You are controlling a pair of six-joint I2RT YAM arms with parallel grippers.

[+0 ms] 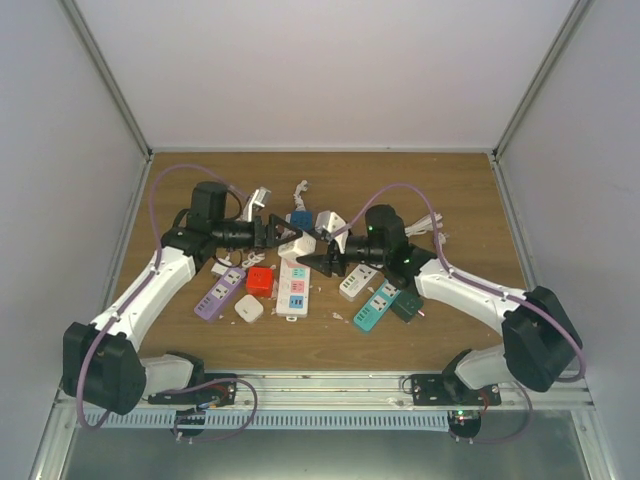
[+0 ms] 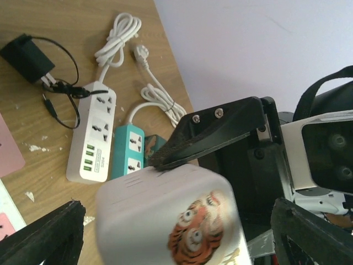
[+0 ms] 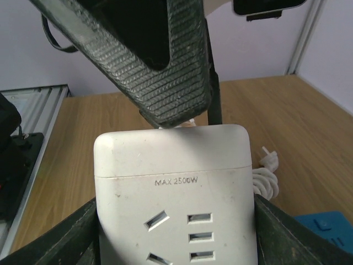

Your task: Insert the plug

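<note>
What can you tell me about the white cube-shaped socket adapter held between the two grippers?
The white cube-shaped plastic socket adapter has rounded corners and a slightly scuffed shell. One face carries slotted outlets under the print MAX 2500W; another bears a cartoon tiger sticker. It appears lifted above the wooden table, clamped between the right gripper's dark fingers. The left gripper stands open around it, gaps showing on both sides.
</note>
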